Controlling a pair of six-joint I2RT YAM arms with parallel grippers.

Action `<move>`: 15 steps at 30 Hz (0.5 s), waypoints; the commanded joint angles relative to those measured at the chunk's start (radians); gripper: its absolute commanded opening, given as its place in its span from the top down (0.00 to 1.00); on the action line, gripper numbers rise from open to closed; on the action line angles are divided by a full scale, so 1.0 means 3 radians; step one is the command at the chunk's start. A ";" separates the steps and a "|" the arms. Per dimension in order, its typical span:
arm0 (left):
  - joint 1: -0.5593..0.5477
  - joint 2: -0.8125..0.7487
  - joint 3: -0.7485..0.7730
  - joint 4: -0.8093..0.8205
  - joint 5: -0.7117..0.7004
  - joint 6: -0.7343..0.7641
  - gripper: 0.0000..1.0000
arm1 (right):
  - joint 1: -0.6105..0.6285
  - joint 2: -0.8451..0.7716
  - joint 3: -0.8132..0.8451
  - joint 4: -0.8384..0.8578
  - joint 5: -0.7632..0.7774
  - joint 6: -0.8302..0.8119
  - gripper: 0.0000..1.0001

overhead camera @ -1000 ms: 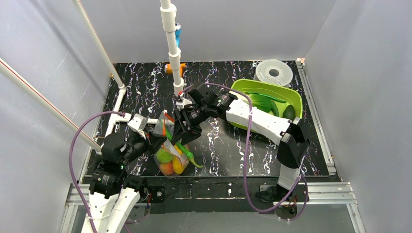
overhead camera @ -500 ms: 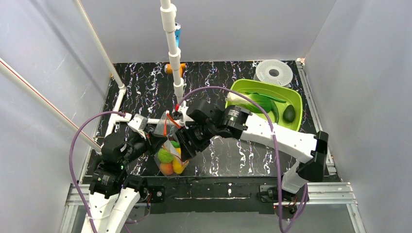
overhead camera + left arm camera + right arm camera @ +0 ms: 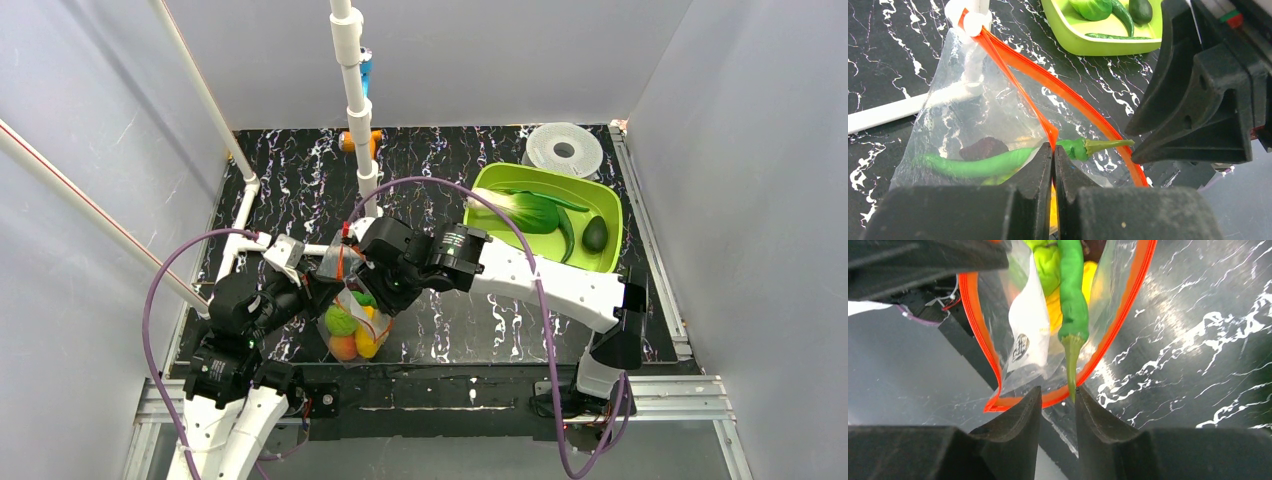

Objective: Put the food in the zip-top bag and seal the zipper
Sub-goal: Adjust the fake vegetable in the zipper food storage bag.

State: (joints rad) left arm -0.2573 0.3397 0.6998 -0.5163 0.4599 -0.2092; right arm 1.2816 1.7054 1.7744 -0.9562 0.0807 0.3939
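While my left claw (image 3: 1053, 160) pinches the zipper (image 3: 1068, 95), my right claw (image 3: 1058, 392) stands narrowly spread at the bag (image 3: 963, 115) mouth, near left; pepper (image 3: 1072, 295) lies lengthwise inside, stem poking out toward the right claw.

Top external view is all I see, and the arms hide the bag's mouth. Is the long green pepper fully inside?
Observer: Not quite. The left wrist view shows the green pepper mostly in the zip-top bag, its stem lying in the open mouth.
Operator: Is anything holding the bag?
Observer: The left gripper is shut on the zipper.
Operator: And the other gripper?
Observer: The right gripper is open, with the zipper and stem tip between its jaws.
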 commanded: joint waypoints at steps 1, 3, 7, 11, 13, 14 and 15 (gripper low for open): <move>0.0003 0.0039 -0.0018 0.0062 0.0042 0.0012 1.00 | 0.0020 0.0060 0.0291 -0.0009 0.0253 -0.0269 0.63; 0.0002 0.0037 -0.0018 0.0060 0.0036 0.0012 1.00 | 0.0020 0.0090 0.0293 -0.0007 0.0234 -0.0354 0.65; 0.0004 0.0025 -0.0012 0.0059 0.0039 0.0012 1.00 | 0.0013 0.0154 0.0280 -0.0015 0.0256 -0.0460 0.65; 0.0006 0.0017 -0.0018 0.0059 0.0037 0.0013 1.00 | 0.0014 0.0214 0.0247 0.0034 0.0024 -0.0526 0.64; 0.0004 0.0015 -0.0013 0.0057 0.0036 0.0016 1.00 | 0.0014 0.0230 0.0214 0.0081 -0.0038 -0.0538 0.64; 0.0006 0.0022 -0.0012 0.0055 0.0036 0.0017 1.00 | 0.0013 0.0242 0.0204 0.0097 -0.0039 -0.0547 0.64; 0.0004 0.0023 -0.0013 0.0056 0.0041 0.0017 1.00 | 0.0016 0.0257 0.0212 0.0093 -0.0022 -0.0558 0.64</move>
State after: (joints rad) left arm -0.2573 0.3397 0.6998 -0.5163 0.4599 -0.2092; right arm 1.2831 1.7782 1.8229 -0.9554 0.1009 0.2607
